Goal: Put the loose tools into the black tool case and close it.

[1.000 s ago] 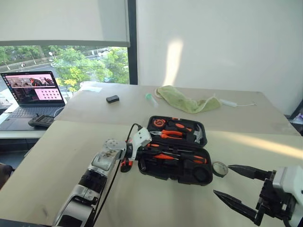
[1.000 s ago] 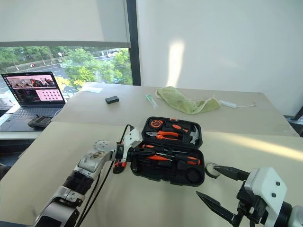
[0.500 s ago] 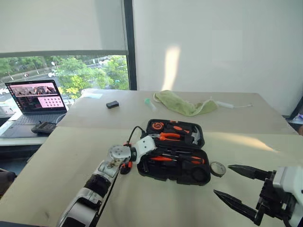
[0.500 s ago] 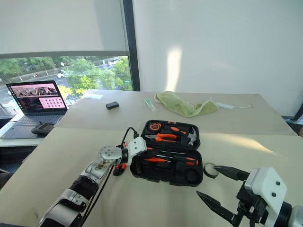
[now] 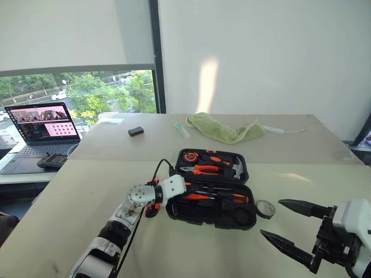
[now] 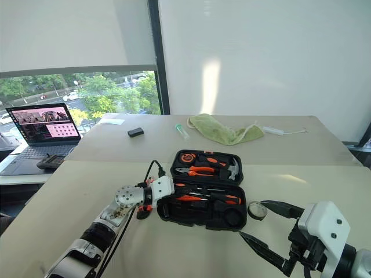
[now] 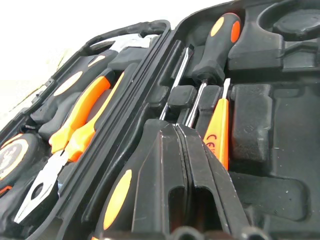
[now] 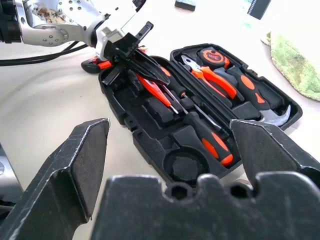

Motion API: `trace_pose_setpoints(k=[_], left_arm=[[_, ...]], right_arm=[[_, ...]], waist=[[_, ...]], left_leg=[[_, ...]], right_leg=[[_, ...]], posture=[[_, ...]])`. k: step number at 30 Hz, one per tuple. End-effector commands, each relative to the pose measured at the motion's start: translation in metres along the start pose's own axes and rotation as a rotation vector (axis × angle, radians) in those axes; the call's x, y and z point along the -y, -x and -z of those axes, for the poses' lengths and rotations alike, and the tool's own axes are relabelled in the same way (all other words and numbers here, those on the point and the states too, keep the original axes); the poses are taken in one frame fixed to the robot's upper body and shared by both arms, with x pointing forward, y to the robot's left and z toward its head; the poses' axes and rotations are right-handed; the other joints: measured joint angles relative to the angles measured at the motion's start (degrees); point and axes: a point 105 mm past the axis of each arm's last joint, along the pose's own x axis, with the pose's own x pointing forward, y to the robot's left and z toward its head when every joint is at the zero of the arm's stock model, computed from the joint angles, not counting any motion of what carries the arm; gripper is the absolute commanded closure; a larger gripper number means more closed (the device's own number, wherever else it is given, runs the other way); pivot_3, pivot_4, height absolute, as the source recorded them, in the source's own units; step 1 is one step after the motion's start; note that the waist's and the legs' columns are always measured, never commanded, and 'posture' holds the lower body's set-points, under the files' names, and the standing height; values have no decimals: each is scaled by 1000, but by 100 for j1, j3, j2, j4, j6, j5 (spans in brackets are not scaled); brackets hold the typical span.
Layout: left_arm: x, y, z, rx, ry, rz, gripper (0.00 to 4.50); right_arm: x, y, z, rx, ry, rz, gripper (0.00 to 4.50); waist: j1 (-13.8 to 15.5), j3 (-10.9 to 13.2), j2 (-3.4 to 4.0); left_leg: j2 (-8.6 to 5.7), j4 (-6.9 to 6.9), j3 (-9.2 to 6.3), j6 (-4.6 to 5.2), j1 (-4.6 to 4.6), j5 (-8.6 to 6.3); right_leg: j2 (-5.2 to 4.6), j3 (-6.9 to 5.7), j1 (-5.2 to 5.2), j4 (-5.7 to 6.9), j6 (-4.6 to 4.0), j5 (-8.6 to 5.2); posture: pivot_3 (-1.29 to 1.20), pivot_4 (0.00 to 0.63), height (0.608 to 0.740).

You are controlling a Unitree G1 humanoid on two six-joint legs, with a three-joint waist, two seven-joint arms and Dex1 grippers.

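black tool case: it lies open near the middle of the table, lid half toward the far edge, tray half toward you, long axis running left to right across the table.
in the tray: you see an orange-and-black screwdriver and a slim orange tool already seated in the moulded slots; the round recess toward the tray's right end is empty.
tape roll: it sits on the table just off the case's right end, between the case and your right gripper.
orange-black tool: something small lies on the table just off the case's left end, under your left wrist; you cannot tell which tool it is.
left gripper: clenched with nothing between the fingers, tips over the left end of the tray, pointing along the case's long axis.
right gripper: spread wide and holding nothing, near the table's front edge, right of the case.
deciding relation: the tape roll lies just ahead and left of your right gripper, well apart from the left one, so the right arm is the nearer for it.
change from a second ago: your left gripper has sunk lower over the tray and rolled at the wrist; your right gripper has kept its place and its spread.
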Motion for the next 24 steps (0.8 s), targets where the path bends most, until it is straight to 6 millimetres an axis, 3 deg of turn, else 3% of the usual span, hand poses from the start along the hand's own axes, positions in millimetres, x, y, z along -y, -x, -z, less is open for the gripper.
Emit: trace_pose_setpoints(k=[1, 7, 12, 20, 24], left_arm=[[36, 14, 44, -153, 104, 113, 4460], [18, 31, 41, -166, 65, 77, 4460], [17, 44, 38, -155, -10, 77, 4460], [5, 40, -14, 101, 177, 39, 4460], [-8, 44, -35, 155, 406, 41, 4460]], right_arm=[[-2, -2, -6, 16, 21, -11, 0], [0, -3, -6, 20, 27, -16, 0], [1, -6, -5, 24, 28, -20, 0], [4, -9, -5, 27, 35, -30, 0], [6, -9, -5, 26, 40, -35, 0]], waist=[[-38, 0, -1], [-123, 4, -7], [-207, 8, -14], [-171, 38, -16], [-123, 59, -46]], left_leg=[[1, -4, 0, 0, 4, 0], [11, -15, 2, -4, 18, -1], [37, -17, 3, -27, 25, -11], [88, -19, 14, -77, 29, -38], [85, -10, 11, -78, -20, -40]], right_leg=[[1, 0, 2, 0, -1, -2], [14, 3, 1, 5, 18, -26], [41, 12, -1, 7, 5, -32], [89, 53, -17, 19, -68, -48], [128, 50, -48, 14, -58, -52]], posture=[[0, 150, 740], [0, 150, 740], [0, 150, 740], [0, 150, 740], [0, 150, 740]])
